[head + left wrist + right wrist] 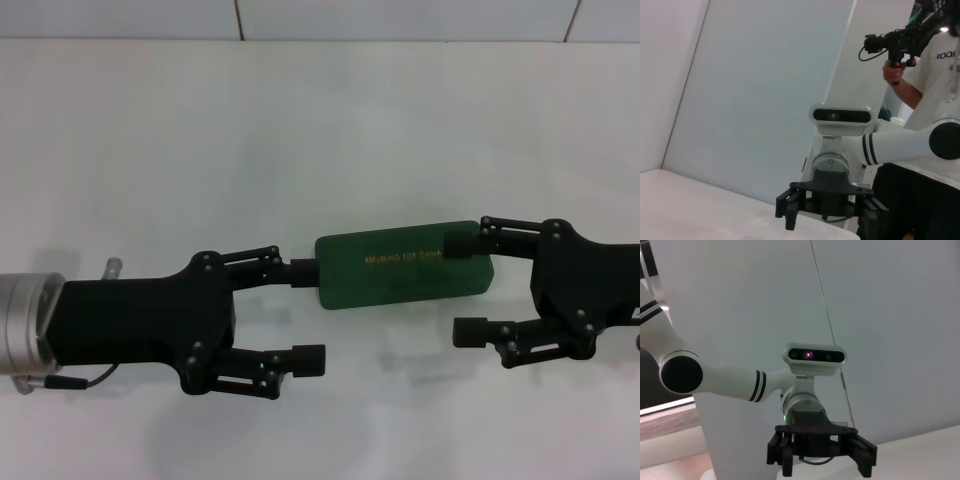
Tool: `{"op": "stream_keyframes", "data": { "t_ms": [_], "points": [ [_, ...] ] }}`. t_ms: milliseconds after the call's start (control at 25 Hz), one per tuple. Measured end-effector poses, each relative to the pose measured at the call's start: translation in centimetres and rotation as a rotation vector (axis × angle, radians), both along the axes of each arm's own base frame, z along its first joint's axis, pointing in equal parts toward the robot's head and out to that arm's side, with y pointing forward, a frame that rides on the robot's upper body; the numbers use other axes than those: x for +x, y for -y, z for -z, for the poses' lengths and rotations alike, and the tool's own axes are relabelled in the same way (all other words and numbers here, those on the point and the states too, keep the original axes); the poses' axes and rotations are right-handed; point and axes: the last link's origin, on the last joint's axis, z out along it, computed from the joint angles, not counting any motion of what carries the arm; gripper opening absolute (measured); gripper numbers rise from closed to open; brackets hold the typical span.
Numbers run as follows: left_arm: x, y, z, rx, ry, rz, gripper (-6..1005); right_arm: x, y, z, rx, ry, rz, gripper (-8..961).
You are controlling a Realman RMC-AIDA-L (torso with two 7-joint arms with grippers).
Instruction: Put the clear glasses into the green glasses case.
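Green case shut, lying mid-desk, left hand at its 9 o'clock end, fingers apart, right hand at 3 o'clock, fingers spread, glasses unseen.

A line of small gold capital lettering runs along the lid of the green glasses case, just right of the centre of the head view; the letters are too small to make out, and the line's right end is covered. In the left wrist view, at the upper right edge, a white T-shirt carries dark capitals reading "ROO", cut off by the frame.
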Motion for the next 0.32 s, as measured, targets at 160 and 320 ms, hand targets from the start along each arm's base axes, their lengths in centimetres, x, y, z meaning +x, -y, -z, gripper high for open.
{"op": "stream_keyframes", "data": {
  "t_ms": [160,320],
  "points": [
    [-0.07,-0.06,0.03,0.002,-0.004,-0.008,881,-0.02,-0.03,0.14,-0.005,-0.004,0.002,867],
    [-0.2,-0.05,0.05,0.005,-0.007,-0.016,881,-0.03,-0.03,0.15,-0.005,-0.003,0.001,867]
  ]
}}
